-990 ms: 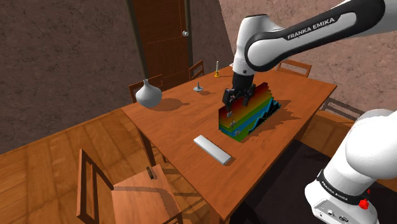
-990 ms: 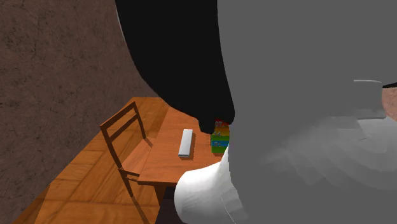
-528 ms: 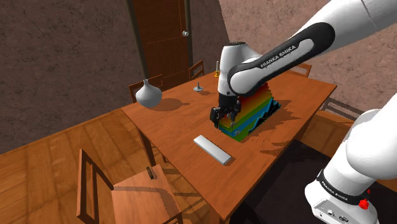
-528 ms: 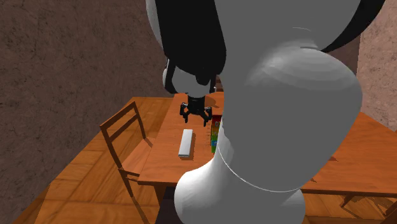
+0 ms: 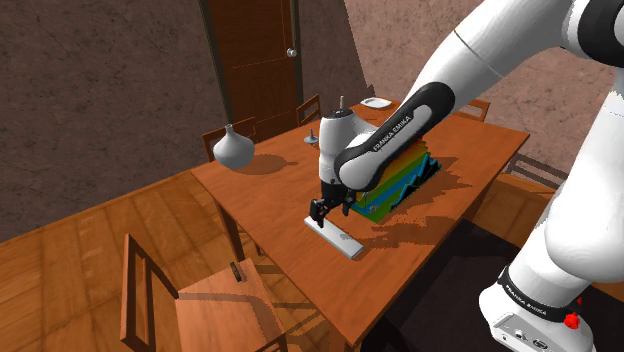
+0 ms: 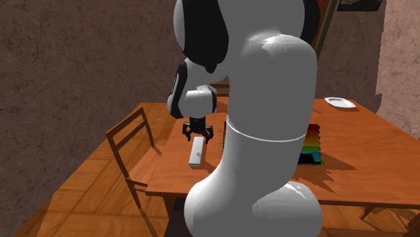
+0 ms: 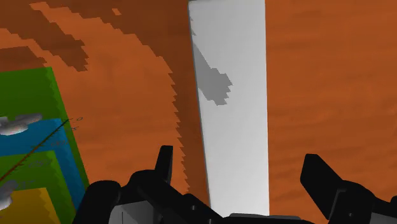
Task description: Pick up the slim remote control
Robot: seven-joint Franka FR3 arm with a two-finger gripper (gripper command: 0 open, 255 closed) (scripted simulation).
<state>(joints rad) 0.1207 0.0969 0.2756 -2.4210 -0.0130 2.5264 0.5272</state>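
A slim, light grey remote control (image 5: 336,238) lies flat near the front edge of the wooden table (image 5: 270,190). It also shows in the second exterior view as the remote (image 6: 196,152). My black gripper (image 5: 321,212) hangs just above the remote's far end, pointing down, and is seen over it as the gripper (image 6: 198,132). In the wrist view the remote (image 7: 232,95) runs lengthwise away from the open gripper (image 7: 240,160). One finger (image 7: 165,162) stands on each side of the remote and neither touches it. Nothing is held.
A rainbow-striped block (image 5: 398,178) stands on the table right behind the gripper, close to the remote. Farther back are a grey vase (image 5: 233,148) and a white plate (image 5: 376,102). A wooden chair (image 5: 185,300) stands at the table's front corner.
The gripper has moved from over the rainbow block down and toward the table's front edge, and now hangs over the remote's end. Its fingers stayed open.
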